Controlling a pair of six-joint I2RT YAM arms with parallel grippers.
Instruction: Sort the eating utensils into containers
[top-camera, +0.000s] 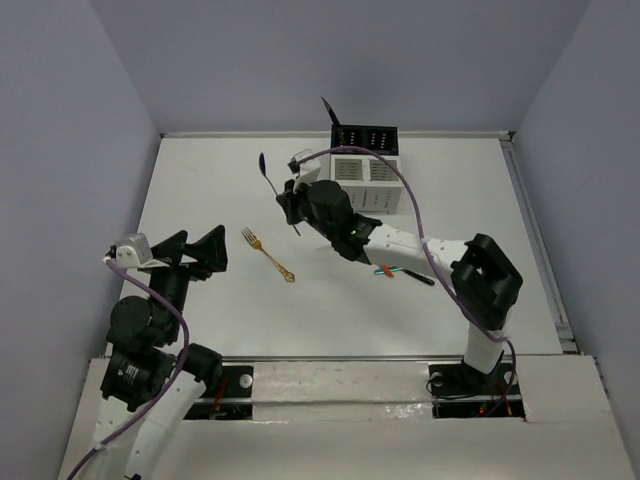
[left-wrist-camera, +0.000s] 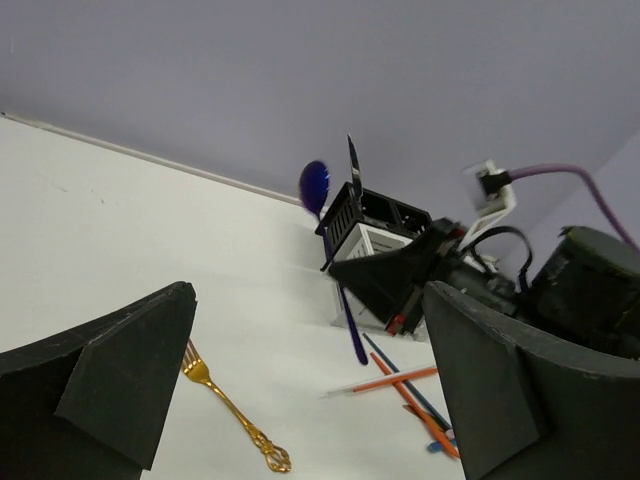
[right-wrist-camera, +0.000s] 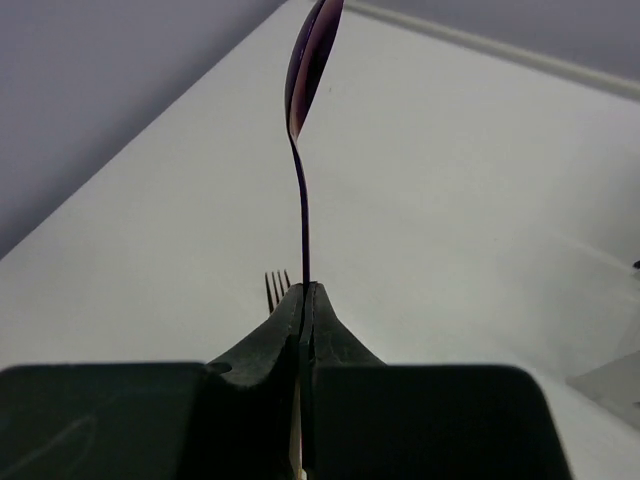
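Item: blue spoon (top-camera: 277, 192), held aloft over counter (top-camera: 200, 180), just left of containers (top-camera: 366, 165).
Right gripper (right-wrist-camera: 305, 292): jaws clamped on thin handle, at tips only.
Left gripper (top-camera: 198, 246): jaws spread, empty.
Risk: handle pivots or slips in narrow pinch; bowl snags bin rim on lowering.

two robot arms, the left arm (top-camera: 150, 345) and right arm (top-camera: 480, 290), built of white links and bulky black joints. a purple cable (left-wrist-camera: 565, 170) loops along each. the left pincer (top-camera: 195, 250) has matte black, wedge-shaped fingers (left-wrist-camera: 110, 385); pale markings dot its base.
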